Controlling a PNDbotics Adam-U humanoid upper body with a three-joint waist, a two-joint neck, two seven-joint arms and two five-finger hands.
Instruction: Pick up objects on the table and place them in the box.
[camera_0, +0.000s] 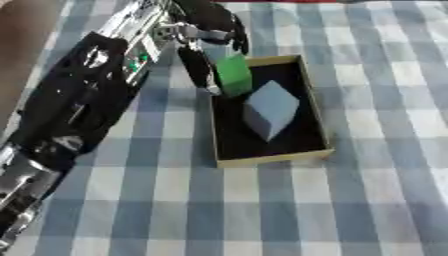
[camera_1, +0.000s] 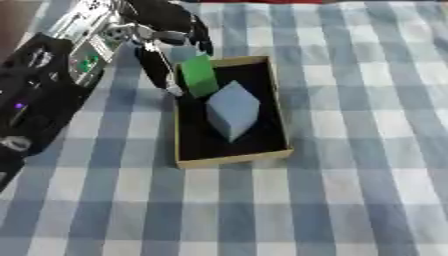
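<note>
- Blue-and-white checked cloth (camera_0: 350, 210) covers the whole table below my head camera; its near part shows only the check pattern.
- Coming in from the lower left of my view, my left arm (camera_0: 79, 100) runs black and silver up across the cloth toward the far side.
- At mid-table sits the box (camera_0: 271, 160), a shallow tan-walled tray with a black floor, its long side running away from me and slightly askew to the checks.
- Inside it lies a grey-blue block (camera_0: 269, 109), tilted on an edge, filling much of the middle of the floor and touching no wall that I can make out.
- At the box's far-left corner, a green block (camera_1: 199, 75) stands upright, its lower end within the box's rim, just beside the grey-blue block.
- My left hand (camera_0: 206, 37) is over that corner, its dark fingers (camera_0: 197, 67) spread open just by the green block.
- My right hand shows in neither view.
</note>
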